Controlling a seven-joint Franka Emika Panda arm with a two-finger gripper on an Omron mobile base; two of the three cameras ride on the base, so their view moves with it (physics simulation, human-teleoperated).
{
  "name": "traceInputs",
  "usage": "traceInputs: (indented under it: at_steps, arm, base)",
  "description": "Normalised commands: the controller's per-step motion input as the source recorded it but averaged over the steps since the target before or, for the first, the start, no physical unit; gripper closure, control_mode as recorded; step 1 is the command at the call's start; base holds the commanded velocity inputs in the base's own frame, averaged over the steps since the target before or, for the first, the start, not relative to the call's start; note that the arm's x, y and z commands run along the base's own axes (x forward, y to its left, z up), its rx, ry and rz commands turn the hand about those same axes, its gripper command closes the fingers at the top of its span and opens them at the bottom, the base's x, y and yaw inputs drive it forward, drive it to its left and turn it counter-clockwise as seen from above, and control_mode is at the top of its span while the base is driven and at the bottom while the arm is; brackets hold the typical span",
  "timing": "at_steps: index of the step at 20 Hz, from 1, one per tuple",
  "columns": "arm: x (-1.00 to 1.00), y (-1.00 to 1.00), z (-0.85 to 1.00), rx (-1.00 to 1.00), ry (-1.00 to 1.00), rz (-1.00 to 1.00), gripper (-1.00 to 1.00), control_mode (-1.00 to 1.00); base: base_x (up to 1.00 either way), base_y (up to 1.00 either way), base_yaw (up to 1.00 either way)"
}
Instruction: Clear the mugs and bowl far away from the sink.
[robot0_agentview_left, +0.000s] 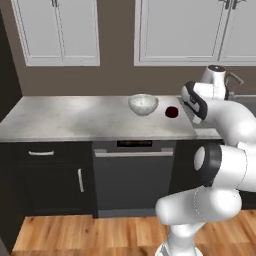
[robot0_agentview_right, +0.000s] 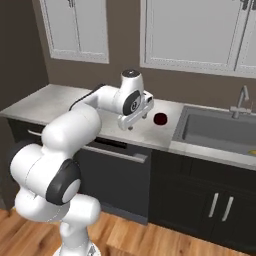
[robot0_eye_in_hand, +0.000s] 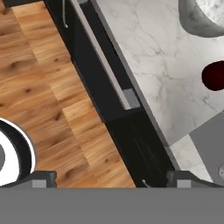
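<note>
Gripper: the gripper (robot0_agentview_right: 131, 120) hangs above the front edge of the counter (robot0_agentview_left: 75, 117), jaws spread wide, nothing between them; in the hand view its tips (robot0_eye_in_hand: 43, 178) sit over the wood floor (robot0_eye_in_hand: 39, 87) and dark cabinet fronts.
Red mug: the dark red mug (robot0_agentview_left: 171, 112) stands on the counter just left of the sink (robot0_agentview_right: 220, 132), at about 2 o'clock from the tips in the hand view.
Bowl: the marbled bowl (robot0_agentview_left: 143, 104) sits near the mug, at its 10 o'clock in the left base view, apart from it.
Teal mug: I cannot find it; it may be hidden behind the arm (the upper links cover the sink corner in the left base view).
Step in hand: reaching for the red mug, I judge.
Doing it well: bring the hand inward over the stone, centre the mug between the jaws, descend straight and close on the wall opposite the handle, whose side is too small to tell.
Edges: the sink rim lies close on one side, the bowl on the other; avoid sweeping sideways.
Open room: the counter's long left stretch looks bare, a good place far from the basin.
</note>
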Motion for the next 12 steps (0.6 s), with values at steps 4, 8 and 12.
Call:
traceInputs:
  at_steps: [4, 8, 12]
  arm:
    - [0.00, 0.00, 0.00, 0.00, 0.00, 0.00, -1.00, 1.00]
    - [0.00, 0.00, 0.00, 0.00, 0.00, 0.00, -1.00, 1.00]
    - [0.00, 0.00, 0.00, 0.00, 0.00, 0.00, -1.00, 1.00]
  base:
    - [0.46, 0.00, -0.14]
    - [0.43, 0.00, -0.15]
    - [0.58, 0.00, -0.18]
